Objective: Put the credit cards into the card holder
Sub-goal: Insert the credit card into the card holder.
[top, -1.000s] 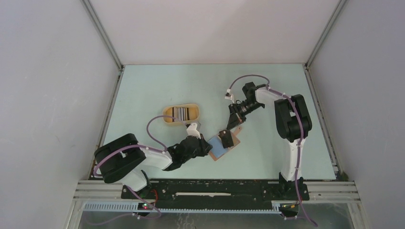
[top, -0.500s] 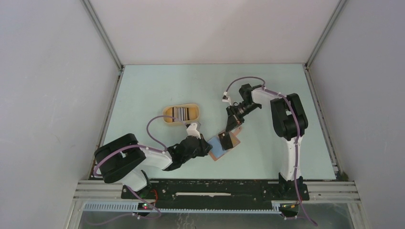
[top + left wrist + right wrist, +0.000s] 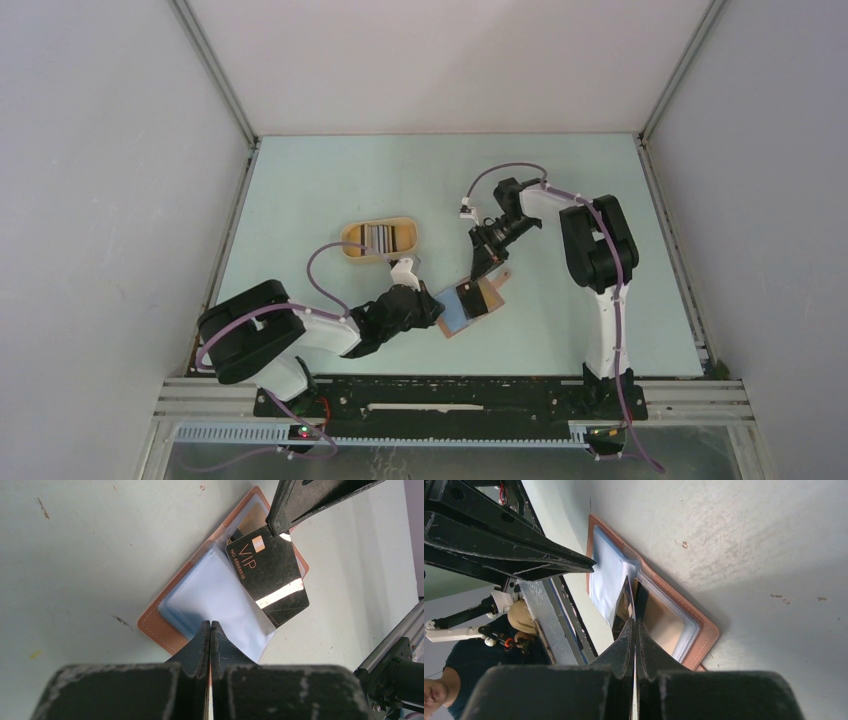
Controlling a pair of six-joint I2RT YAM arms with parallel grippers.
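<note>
Table (image 3: pixel 300 180) pale green, scuffed; grey walls (image 3: pixel 100 200) around; left hand (image 3: pixel 210 625) pinches card holder (image 3: pixel 205 592); right hand (image 3: pixel 634 624) grips black card (image 3: pixel 270 575).

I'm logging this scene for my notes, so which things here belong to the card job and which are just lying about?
Belong to the job:
card holder, lying open
black VIP card, in the right claw
left claw, on the holder's sleeves
cards waiting in the yellow tray

Just lying about:
that yellow tray itself
aluminium rail at the near edge
</note>
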